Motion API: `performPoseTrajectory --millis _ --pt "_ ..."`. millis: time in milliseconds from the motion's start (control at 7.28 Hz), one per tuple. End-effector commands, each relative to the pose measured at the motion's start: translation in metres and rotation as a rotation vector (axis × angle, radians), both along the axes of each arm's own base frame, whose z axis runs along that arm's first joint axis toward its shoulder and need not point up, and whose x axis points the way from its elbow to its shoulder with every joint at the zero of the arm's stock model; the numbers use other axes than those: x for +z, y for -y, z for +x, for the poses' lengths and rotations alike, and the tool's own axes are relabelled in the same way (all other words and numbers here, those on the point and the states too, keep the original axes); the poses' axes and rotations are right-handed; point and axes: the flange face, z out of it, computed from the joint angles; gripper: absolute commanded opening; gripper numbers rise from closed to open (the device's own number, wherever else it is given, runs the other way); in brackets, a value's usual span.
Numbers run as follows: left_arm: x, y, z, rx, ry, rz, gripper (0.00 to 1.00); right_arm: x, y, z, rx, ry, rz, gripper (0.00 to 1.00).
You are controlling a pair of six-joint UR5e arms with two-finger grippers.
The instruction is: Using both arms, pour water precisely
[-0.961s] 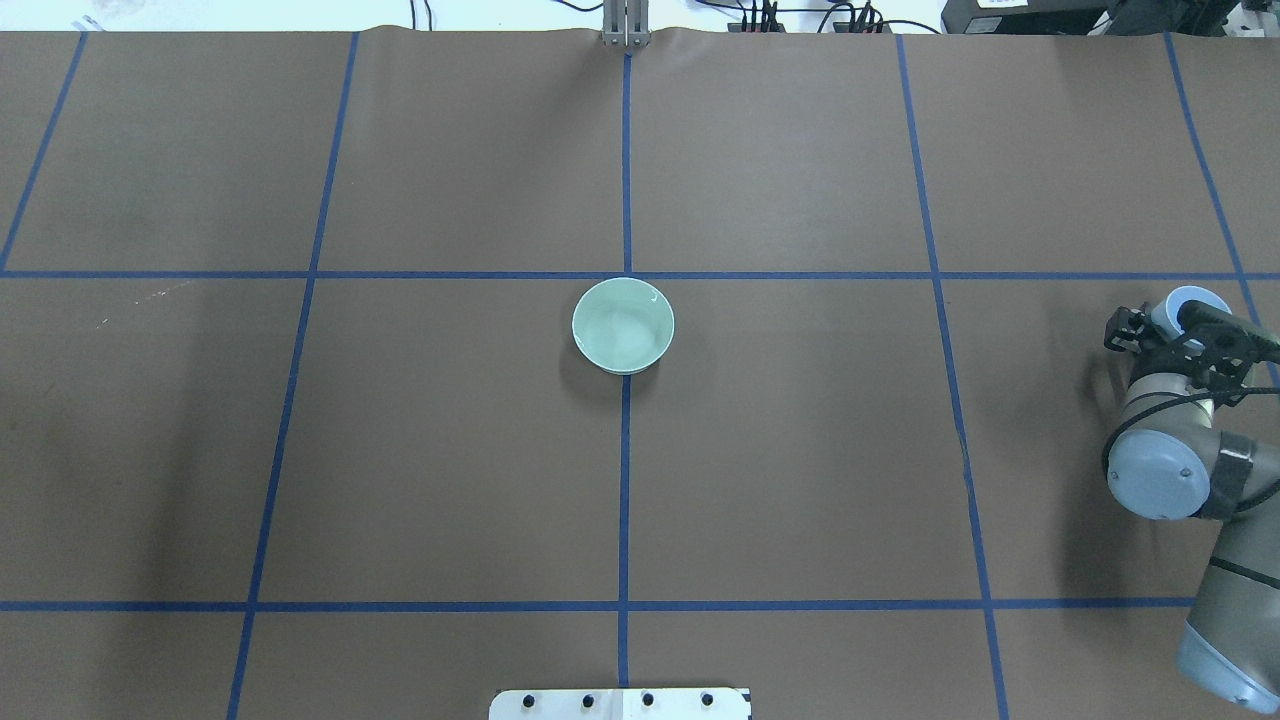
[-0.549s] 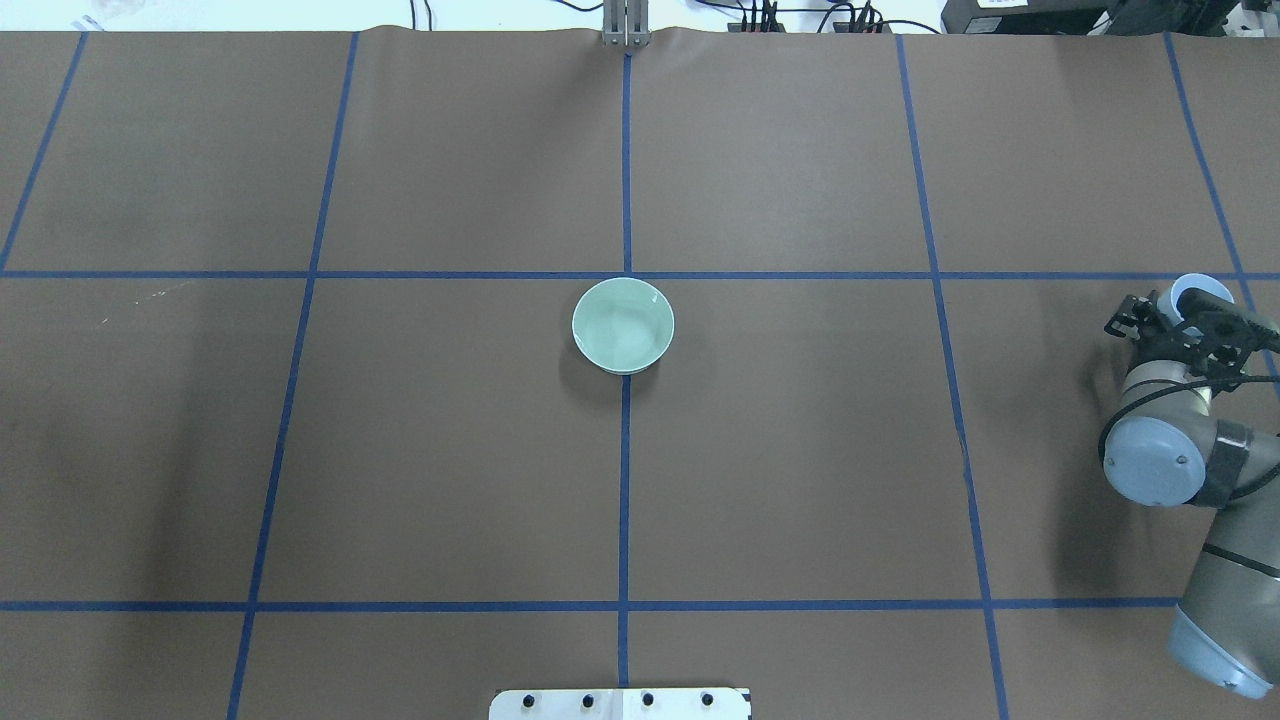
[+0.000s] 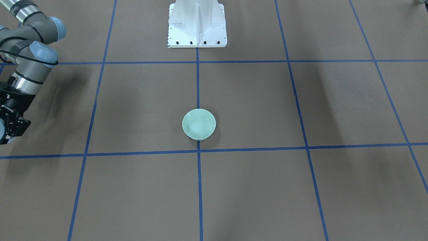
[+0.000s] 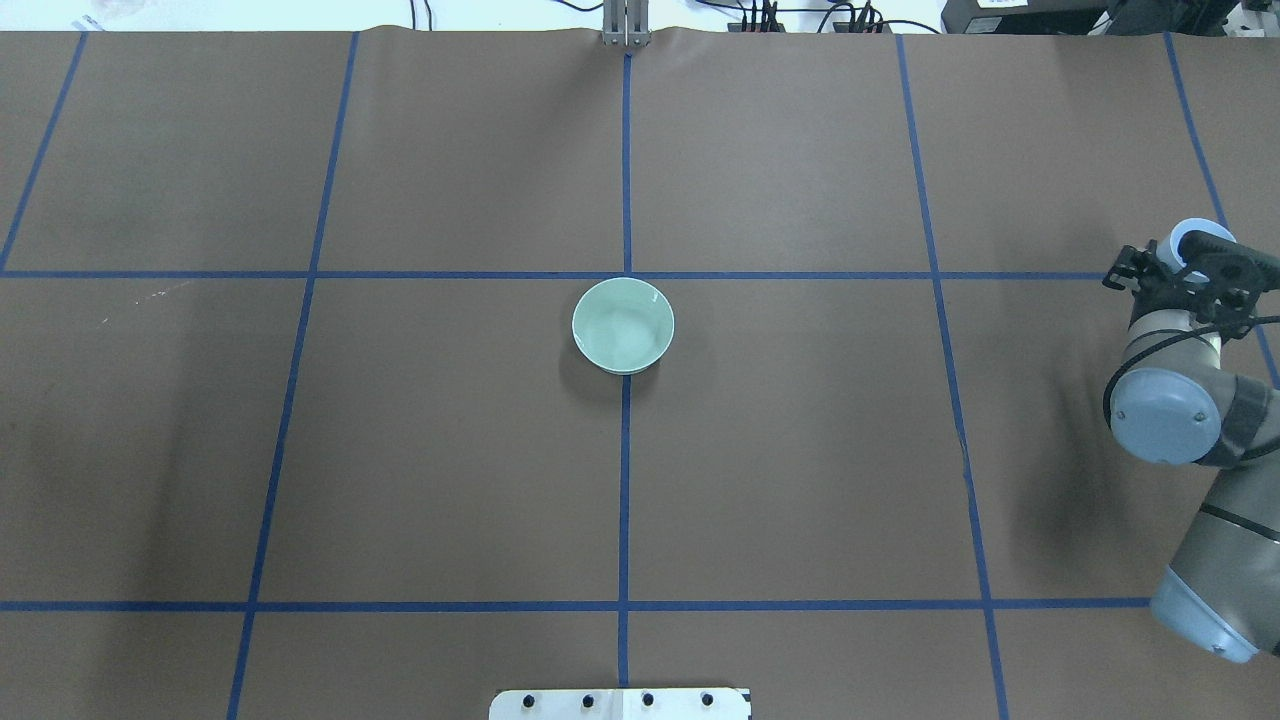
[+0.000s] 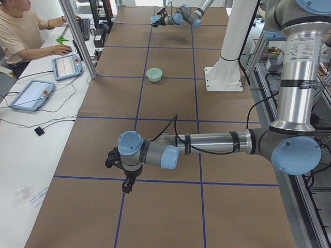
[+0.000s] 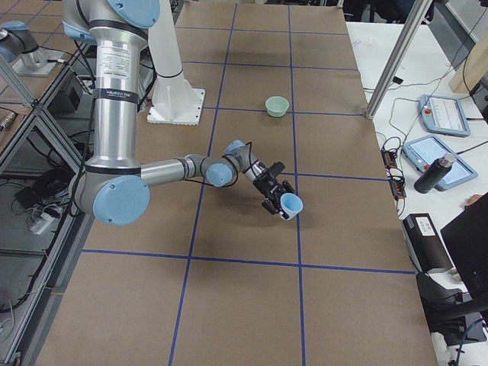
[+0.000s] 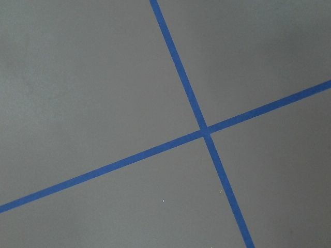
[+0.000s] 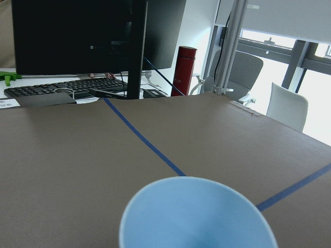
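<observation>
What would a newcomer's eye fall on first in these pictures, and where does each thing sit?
The mint-green bowl stands alone at the table's middle, on a blue tape line. Far out on the robot's right side, the right end effector grips a pale blue cup. The left arm stretches low over the table's opposite end.

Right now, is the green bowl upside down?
No, upright: the green bowl rests on the table with its hollow inside facing up.

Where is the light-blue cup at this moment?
In the overhead view the light-blue cup is at the far right, in the right gripper, far from the central green bowl.
</observation>
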Motion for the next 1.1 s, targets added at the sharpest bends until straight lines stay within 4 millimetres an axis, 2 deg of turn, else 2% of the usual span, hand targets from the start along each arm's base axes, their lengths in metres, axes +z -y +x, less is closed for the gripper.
performPoseTrajectory --millis 0,275,412,549,687,824,961 --pt "0.002 -0.01 0.0 -0.083 -0.013 -0.082 1.0 -0.062 0.013 -0.021 -0.135 0.085 0.118 0.0" --pt "0.003 -0.01 0.0 -0.083 -0.012 -0.084 1.0 -0.104 0.005 -0.029 -0.373 0.157 0.306 0.0" --pt "0.003 -0.01 0.0 -0.083 -0.012 -0.085 1.0 -0.12 0.002 -0.043 -0.561 0.086 0.352 0.0" --pt "0.003 -0.01 0.0 -0.084 -0.011 -0.085 1.0 -0.142 0.002 -0.056 -0.787 -0.083 0.436 0.0" --pt "0.003 -0.01 0.0 -0.083 -0.012 -0.085 1.0 -0.174 0.003 -0.072 -0.931 -0.141 0.529 0.0" --pt "0.003 -0.01 0.0 -0.083 -0.012 -0.084 1.0 -0.198 0.003 -0.086 -0.997 -0.092 0.573 0.0" --pt "0.003 -0.01 0.0 -0.083 -0.012 -0.084 1.0 -0.231 0.0 -0.111 -1.138 -0.037 0.633 0.0"
